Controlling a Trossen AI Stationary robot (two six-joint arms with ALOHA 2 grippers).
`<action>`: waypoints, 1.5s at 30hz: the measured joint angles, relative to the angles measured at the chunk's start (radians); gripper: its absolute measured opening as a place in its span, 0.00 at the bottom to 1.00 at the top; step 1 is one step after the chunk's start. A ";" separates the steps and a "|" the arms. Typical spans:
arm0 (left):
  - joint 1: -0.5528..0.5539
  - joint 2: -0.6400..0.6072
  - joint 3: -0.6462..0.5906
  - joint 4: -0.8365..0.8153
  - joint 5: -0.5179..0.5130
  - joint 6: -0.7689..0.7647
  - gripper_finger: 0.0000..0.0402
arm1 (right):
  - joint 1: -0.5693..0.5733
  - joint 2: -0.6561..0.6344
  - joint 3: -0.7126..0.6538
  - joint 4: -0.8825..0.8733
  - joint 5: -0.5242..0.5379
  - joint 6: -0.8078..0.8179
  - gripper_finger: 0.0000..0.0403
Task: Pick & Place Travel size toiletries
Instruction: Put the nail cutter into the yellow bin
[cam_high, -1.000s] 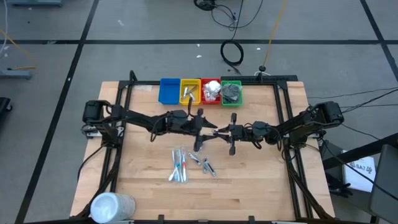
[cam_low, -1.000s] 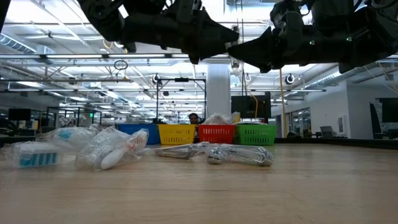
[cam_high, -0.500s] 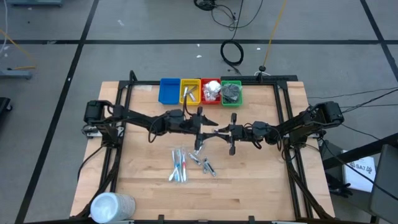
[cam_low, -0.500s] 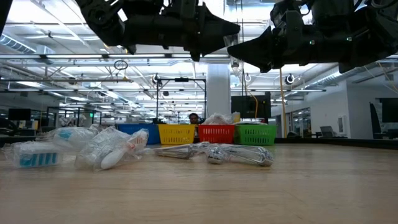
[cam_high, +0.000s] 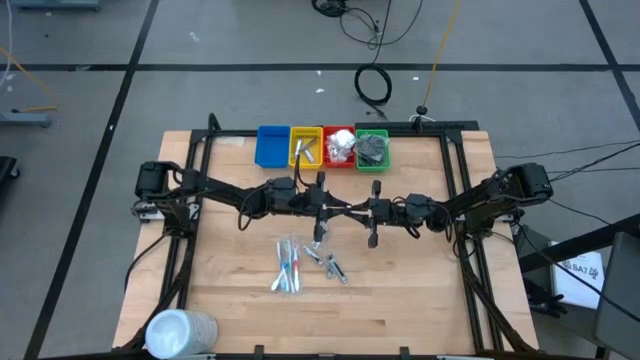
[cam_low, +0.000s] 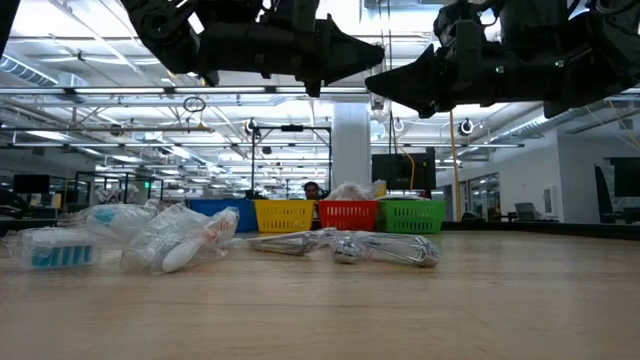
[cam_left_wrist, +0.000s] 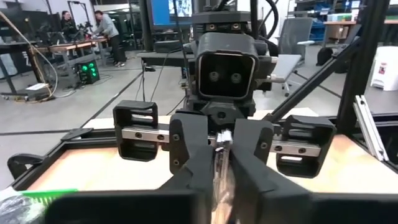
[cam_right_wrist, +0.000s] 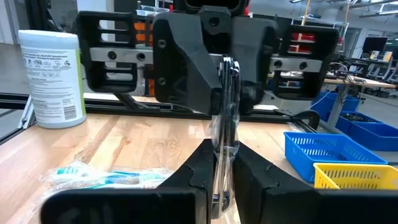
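A slim clear-wrapped stick (cam_right_wrist: 225, 118) hangs in the air above the table's middle, between my two grippers, which face each other nose to nose. My left gripper (cam_high: 336, 208) and my right gripper (cam_high: 356, 211) both point level and are both shut on it. Other travel size toiletries lie on the table below: clear-wrapped sticks (cam_high: 288, 266) and short silver tubes (cam_high: 329, 264), also seen as wrapped sticks (cam_low: 175, 238) and tubes (cam_low: 385, 247) in the low view. My left gripper pinches the stick's clear wrapper (cam_left_wrist: 219, 163) between its two fingers (cam_left_wrist: 198, 169), coming level from the table's left. The stick is lifted clear of the table. My right gripper pinches the same wrapper (cam_right_wrist: 224, 148) between its two fingers (cam_right_wrist: 202, 173), coming level from the table's right. The stick stands about upright in the hold, its upper end (cam_right_wrist: 229, 67) reaching up between the left gripper's fingers.
Four bins stand in a row at the far edge: blue (cam_high: 271, 147), yellow (cam_high: 305, 148), red (cam_high: 339, 147) and green (cam_high: 372, 149); all but the blue hold items. A large white cylinder (cam_high: 180, 331) stands at the near left corner. People work in the room beyond.
My left gripper has shut its fingers on the wrapped stick that my right gripper holds, and has tipped its nose up a little to level. My right gripper and the stick have kept still.
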 joint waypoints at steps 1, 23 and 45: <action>0.001 0.000 0.000 0.000 0.006 0.005 0.04 | 0.000 0.000 -0.001 0.000 0.000 0.000 0.07; 0.005 -0.034 -0.014 0.012 -0.013 0.025 0.01 | -0.003 -0.051 -0.032 -0.163 0.096 0.094 0.80; 0.202 -0.198 -0.229 -0.046 -0.472 -0.173 0.01 | -0.003 -0.652 -0.394 -0.337 0.205 0.154 0.78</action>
